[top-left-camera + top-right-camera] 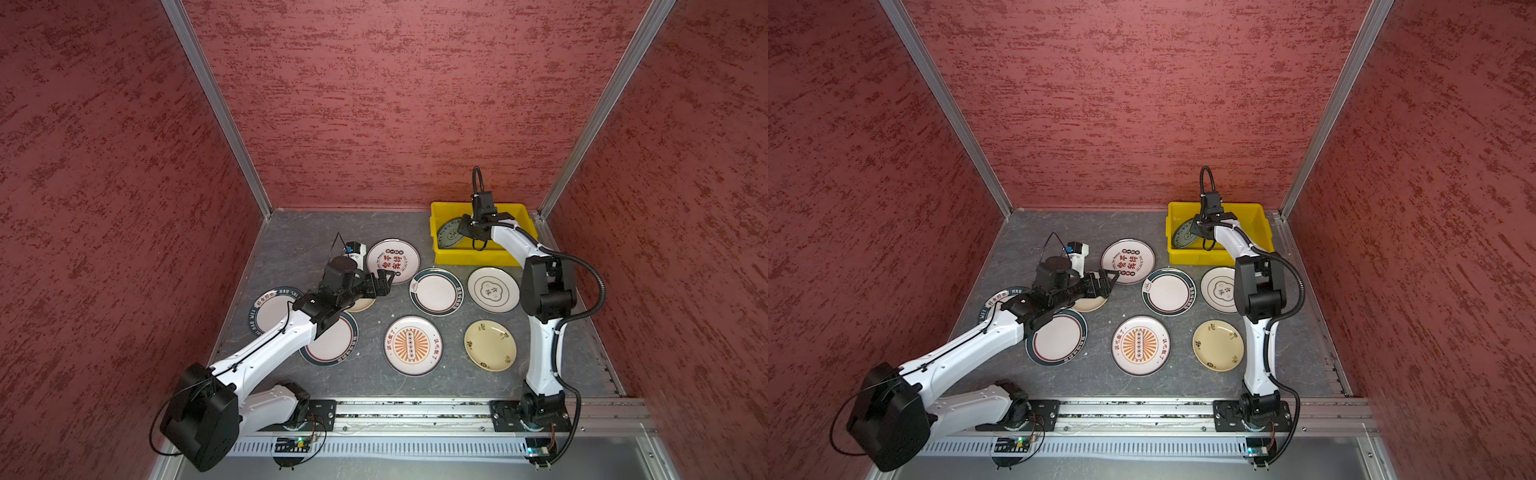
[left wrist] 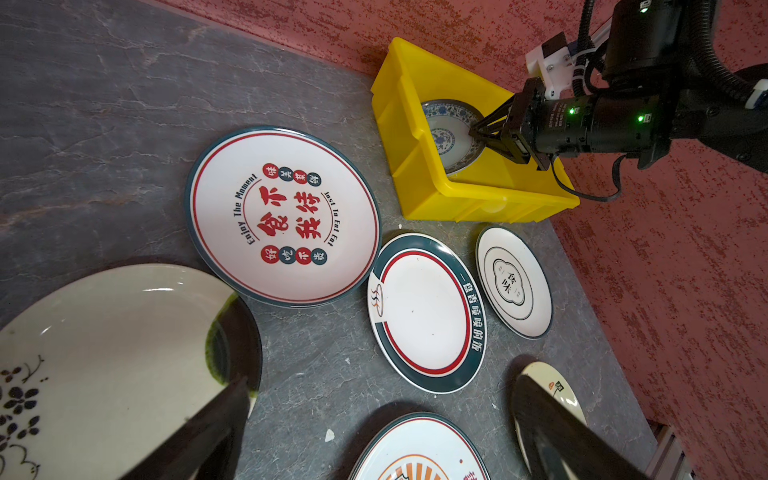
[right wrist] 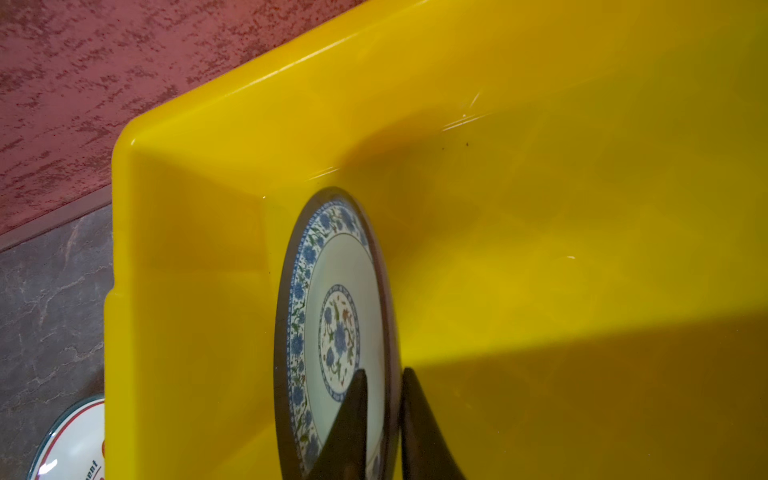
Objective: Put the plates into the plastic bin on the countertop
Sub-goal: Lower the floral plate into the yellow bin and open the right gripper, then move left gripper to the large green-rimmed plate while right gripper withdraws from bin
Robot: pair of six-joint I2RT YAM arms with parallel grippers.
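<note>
The right hand [image 2: 476,132] reaches down into the yellow plastic bin [image 1: 465,257], which sits in the back right corner of the counter [image 1: 299,241]. Its two dark fingers [image 3: 349,415] stand close together, one on each side of the rim of a blue-and-white floral plate [image 3: 332,291]. Whether they press on the rim or only flank it cannot be told. That plate stands tilted on its edge at the bin's left end.

The left hand [image 1: 385,283] is spread wide and holds nothing. It hangs over the middle of the counter's left half, well above a cream plate with dark flower sprigs [image 2: 104,353]. It does not touch the plate.

Seven more plates lie flat on the counter:
- One with red characters [image 1: 392,261] is just beyond the left hand.
- A green-rimmed one [image 1: 436,291] and a white one with a cloud emblem [image 1: 493,289] are in front of the bin.
- An orange sunburst plate [image 1: 412,345] and a pale yellow plate [image 1: 490,345] are nearer the front edge.
- Another green-rimmed plate [image 1: 332,340] and a dark lettered one [image 1: 270,309] lie partly under the left arm.
</note>
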